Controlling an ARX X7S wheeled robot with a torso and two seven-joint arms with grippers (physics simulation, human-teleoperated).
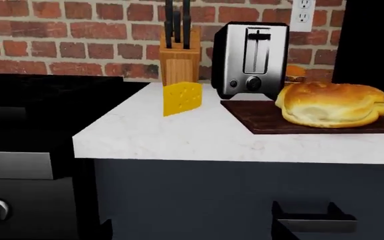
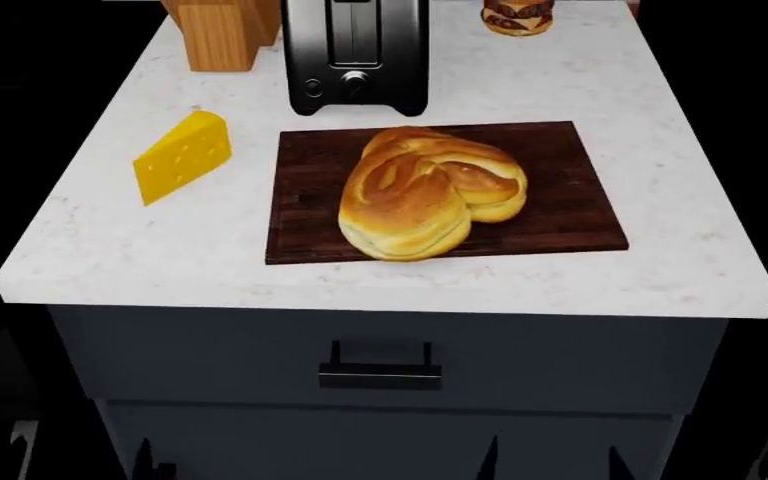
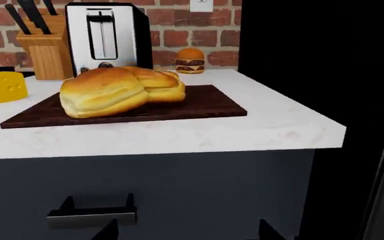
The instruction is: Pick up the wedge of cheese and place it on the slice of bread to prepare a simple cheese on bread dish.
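Note:
The wedge of cheese (image 2: 181, 155) is bright yellow with small holes and stands on the white counter (image 2: 91, 240) at the left, in front of the knife block. It also shows in the left wrist view (image 1: 182, 98) and at the edge of the right wrist view (image 3: 0, 87). The slice of bread (image 2: 427, 190) is a golden-brown twisted loaf on a dark cutting board (image 2: 564, 215). My left gripper (image 1: 192, 223) and right gripper (image 3: 188, 220) are both open and empty. They are low in front of the cabinet, below the counter edge, with only their dark fingertips showing.
A chrome toaster (image 2: 355, 55) and a wooden knife block (image 2: 217, 35) stand at the back of the counter, with a small burger (image 2: 518, 15) at the back right. A drawer handle (image 2: 380, 375) juts from the dark cabinet front. A brick wall is behind.

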